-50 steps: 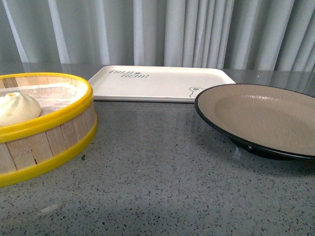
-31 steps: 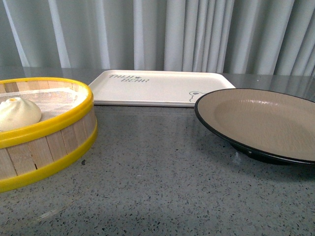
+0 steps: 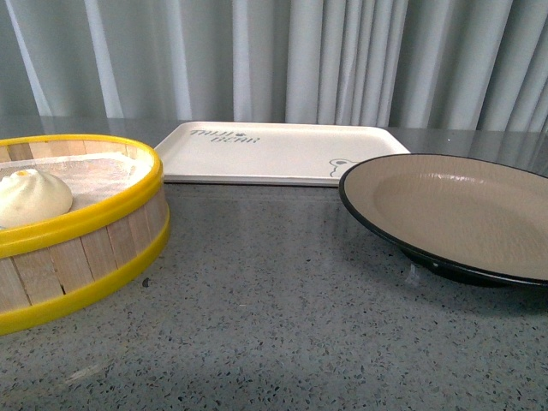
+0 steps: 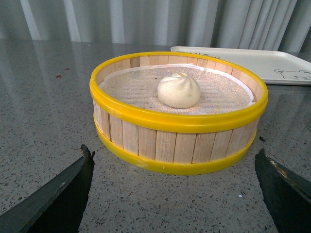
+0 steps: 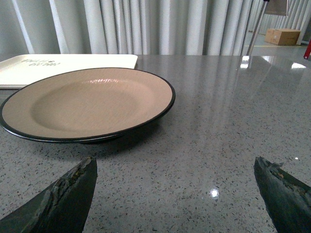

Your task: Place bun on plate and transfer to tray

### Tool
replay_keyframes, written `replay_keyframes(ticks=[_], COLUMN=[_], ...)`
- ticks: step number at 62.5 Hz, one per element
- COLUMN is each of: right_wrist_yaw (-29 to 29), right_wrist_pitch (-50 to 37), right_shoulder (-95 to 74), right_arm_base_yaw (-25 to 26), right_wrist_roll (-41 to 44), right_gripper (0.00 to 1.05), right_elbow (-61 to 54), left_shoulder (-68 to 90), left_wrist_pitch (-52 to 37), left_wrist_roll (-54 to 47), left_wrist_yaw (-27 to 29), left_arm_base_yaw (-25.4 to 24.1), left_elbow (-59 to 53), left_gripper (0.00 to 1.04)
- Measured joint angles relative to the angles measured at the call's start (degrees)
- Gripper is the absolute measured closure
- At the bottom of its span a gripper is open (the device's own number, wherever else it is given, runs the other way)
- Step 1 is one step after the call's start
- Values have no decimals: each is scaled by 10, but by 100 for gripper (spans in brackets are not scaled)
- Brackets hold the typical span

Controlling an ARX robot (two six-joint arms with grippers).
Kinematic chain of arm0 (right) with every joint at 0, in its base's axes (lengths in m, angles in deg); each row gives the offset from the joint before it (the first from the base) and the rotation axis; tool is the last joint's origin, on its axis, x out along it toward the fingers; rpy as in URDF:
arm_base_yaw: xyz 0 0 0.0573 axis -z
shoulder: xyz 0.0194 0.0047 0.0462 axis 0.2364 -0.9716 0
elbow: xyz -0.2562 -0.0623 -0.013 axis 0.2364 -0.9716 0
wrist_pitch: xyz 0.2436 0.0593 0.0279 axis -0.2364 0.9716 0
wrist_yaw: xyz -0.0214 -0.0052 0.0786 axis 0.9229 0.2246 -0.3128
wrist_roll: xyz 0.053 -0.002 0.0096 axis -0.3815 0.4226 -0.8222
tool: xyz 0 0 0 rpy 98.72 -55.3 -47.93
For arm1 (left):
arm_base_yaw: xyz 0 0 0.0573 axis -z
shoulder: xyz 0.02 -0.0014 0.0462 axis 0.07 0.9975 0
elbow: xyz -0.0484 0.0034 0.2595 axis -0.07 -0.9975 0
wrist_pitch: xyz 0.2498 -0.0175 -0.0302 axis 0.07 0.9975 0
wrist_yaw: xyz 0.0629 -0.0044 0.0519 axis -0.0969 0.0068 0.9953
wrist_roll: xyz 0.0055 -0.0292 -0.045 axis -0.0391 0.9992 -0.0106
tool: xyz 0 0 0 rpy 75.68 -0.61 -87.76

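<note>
The bun [image 4: 179, 90] sits in the steamer [image 4: 146, 141], facing the left gripper [image 4: 173, 155], whose fingers are spread wide. The right gripper [image 5: 174, 162], also spread and holding nothing, faces the plate [image 5: 87, 102].

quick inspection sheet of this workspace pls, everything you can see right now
surface: grey speckled table, glossy
job's things: bun on cloth in yellow-rimmed wooden steamer; plate empty, on the table; tray empty, farther back
clutter: nothing seen
grippers: left gripper open, facing the steamer; right gripper open, facing the plate; both empty
cables: nothing seen
surroundings: pale curtain behind; cardboard box beyond the table
</note>
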Motion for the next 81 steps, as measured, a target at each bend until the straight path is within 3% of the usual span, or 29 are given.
replay_keyframes(ticks=[15, 20, 24, 30, 41, 46, 50, 59, 71, 81], right_wrist_yaw=[0, 0, 0, -1, 0, 0, 0, 0, 0, 0], right_wrist_pitch=[0, 0, 0, 0, 0, 0, 0, 0, 0, 0], right_shoulder=[0, 0, 0, 0, 0, 0, 0, 0, 0, 0], right_arm_base_yaw=[0, 0, 0, 0, 0, 0, 0, 0, 0, 0], right_wrist_roll=[0, 0, 0, 0, 0, 0, 0, 0, 0, 0], right_gripper=[8, 8, 8, 8, 8, 8, 8, 8, 8, 8], right_elbow=[0, 0, 0, 0, 0, 0, 0, 0, 0, 0], left_shoulder=[0, 65, 126, 178, 276, 338, 395, 521, 706, 783], left_wrist_pitch=[0, 112, 157, 139, 35, -1, -24, -39, -27, 0], left_wrist_roll=[0, 63, 101, 116, 115, 114, 106, 89, 44, 24], left_wrist_yaw=[0, 97, 114, 74, -24, -23, -20, -14, 4, 13], left_arm_base_yaw=[0, 18, 6, -56, -215, -228, -211, -123, 66, 97], left_elbow=[0, 45, 81, 120, 222, 260, 294, 381, 519, 561], left_gripper=[7, 7, 7, 7, 7, 7, 7, 7, 7, 7])
